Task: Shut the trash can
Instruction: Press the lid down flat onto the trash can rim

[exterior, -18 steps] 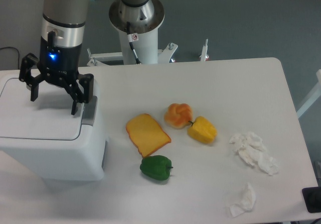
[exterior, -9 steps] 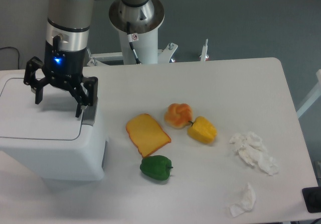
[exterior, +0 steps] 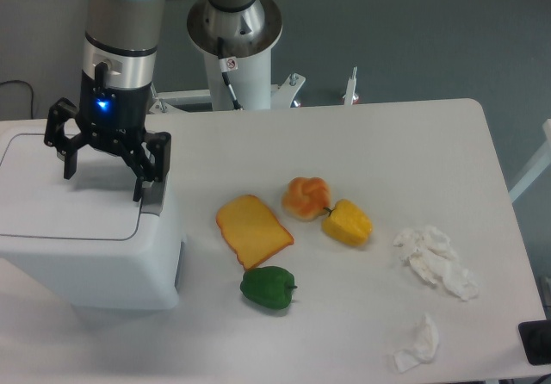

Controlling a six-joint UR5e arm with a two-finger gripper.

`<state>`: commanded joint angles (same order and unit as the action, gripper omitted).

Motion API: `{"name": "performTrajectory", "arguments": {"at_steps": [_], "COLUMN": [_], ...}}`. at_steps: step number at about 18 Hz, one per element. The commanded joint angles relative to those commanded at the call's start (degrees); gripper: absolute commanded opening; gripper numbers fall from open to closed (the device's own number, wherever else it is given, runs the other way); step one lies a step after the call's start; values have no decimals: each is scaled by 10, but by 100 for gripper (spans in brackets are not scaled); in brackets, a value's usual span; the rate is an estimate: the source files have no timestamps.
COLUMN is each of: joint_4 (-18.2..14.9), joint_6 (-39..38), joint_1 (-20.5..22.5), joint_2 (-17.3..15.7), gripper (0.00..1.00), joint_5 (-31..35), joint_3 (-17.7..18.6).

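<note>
White table (exterior: 413, 134), gripper (exterior: 103, 177) spread wide, empty, over trash can (exterior: 86, 246), bread slice (exterior: 253, 231), peppers nearby

The single arm comes down from the top left of the scene, its grey and silver wrist segment standing close to upright, with a pale blue joint cover at the upper edge. A small blue light glows on the black body just below the silver band. The gripper (exterior: 103, 174) points down at a slant, its two black fingers spread wide apart, nothing between them. The left finger (exterior: 67, 156) hangs farther to the left, and the right finger (exterior: 143, 177) reaches a little lower and nearer. The arm's round white and silver base stands at the far side, right of the wrist.
</note>
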<state>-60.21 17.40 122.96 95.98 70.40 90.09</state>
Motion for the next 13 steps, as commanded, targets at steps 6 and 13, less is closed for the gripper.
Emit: {"name": "performTrajectory", "arguments": {"at_steps": [6, 13], "joint_4": [0, 0], "joint_6": [0, 2], "joint_1": [-1, -1], "joint_2": [-2, -3], "gripper": [100, 100], "joint_5": [-1, -2], "joint_3": [1, 7]}}
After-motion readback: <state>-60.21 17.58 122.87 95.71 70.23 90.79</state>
